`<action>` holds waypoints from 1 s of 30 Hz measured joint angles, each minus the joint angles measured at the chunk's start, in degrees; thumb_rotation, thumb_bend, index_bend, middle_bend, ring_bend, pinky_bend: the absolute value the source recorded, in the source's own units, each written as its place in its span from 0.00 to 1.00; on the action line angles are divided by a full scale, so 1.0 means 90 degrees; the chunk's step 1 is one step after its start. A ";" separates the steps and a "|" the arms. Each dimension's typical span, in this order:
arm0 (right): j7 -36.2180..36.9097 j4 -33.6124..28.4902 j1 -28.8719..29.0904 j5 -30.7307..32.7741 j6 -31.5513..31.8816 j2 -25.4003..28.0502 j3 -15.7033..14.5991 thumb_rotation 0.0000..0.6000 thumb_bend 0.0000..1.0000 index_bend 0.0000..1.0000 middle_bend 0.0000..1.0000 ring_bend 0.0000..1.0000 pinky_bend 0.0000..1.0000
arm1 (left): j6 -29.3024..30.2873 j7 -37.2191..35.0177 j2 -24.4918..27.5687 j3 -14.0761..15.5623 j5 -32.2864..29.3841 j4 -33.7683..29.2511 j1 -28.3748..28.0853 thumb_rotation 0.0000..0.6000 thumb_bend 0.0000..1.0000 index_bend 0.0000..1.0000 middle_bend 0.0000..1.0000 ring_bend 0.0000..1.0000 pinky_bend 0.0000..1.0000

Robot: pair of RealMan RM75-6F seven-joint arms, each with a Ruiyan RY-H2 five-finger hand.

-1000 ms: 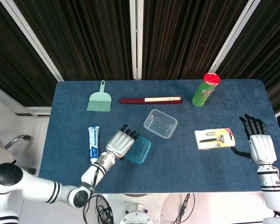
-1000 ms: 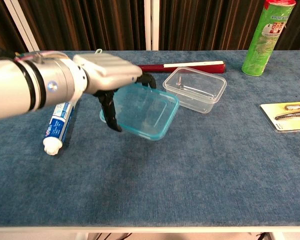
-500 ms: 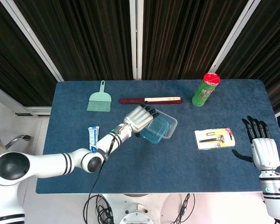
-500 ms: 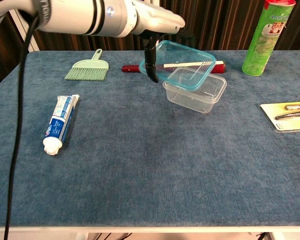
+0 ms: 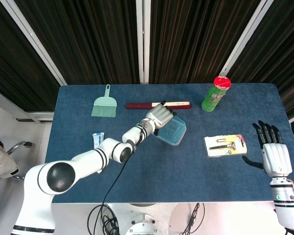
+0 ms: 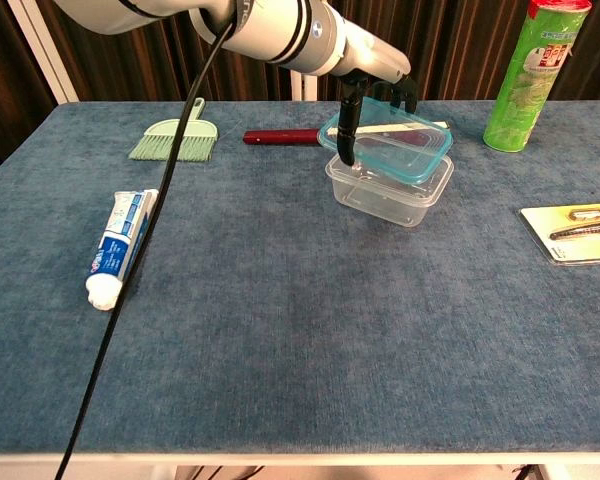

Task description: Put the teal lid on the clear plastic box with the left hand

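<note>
Left robot hand [image 6: 372, 78] grips the teal lid [image 6: 392, 142] by its left edge, lid sitting tilted over the clear plastic box [image 6: 389, 189], near centre of the blue cloth surface [image 6: 300, 330]. Right robot hand [image 5: 275, 152] hovers at 4 o'clock, fingers spread, holding nothing. Green can [image 5: 215, 93] at 1 o'clock, mint brush [image 5: 105, 104] at 11, toothpaste tube [image 6: 119, 246] at 9. Dark curtains behind.

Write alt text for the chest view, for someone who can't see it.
The left robot hand holds a teal lid just over a clear plastic box on a blue table. A toothpaste tube and small green brush lie to the left, a green canister stands at back right.
</note>
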 measured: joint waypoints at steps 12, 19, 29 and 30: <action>0.0003 0.0089 0.0065 0.0099 -0.0150 -0.0047 0.0035 1.00 0.03 0.00 0.00 0.00 0.00 | -0.0502 -0.0936 -0.0389 0.0364 0.0368 0.0726 -0.0262 1.00 0.20 0.35 0.29 0.16 0.00; -0.0023 0.0063 0.0051 0.0114 -0.0138 -0.0034 0.0040 1.00 0.03 0.00 0.00 0.00 0.00 | -0.0795 -0.1503 -0.0535 0.0547 0.0309 0.1077 -0.0507 1.00 0.20 0.34 0.28 0.16 0.00; -0.0034 0.0025 0.0030 0.0125 -0.0125 0.0014 0.0045 1.00 0.03 0.00 0.00 0.00 0.00 | -0.0965 -0.2147 -0.0732 0.0914 0.0338 0.1410 -0.0851 1.00 0.19 0.34 0.28 0.16 0.00; -0.0034 0.0023 0.0027 0.0125 -0.0124 0.0016 0.0044 1.00 0.03 0.00 0.00 0.00 0.00 | -0.0976 -0.2196 -0.0750 0.0956 0.0344 0.1448 -0.0873 1.00 0.19 0.34 0.28 0.16 0.00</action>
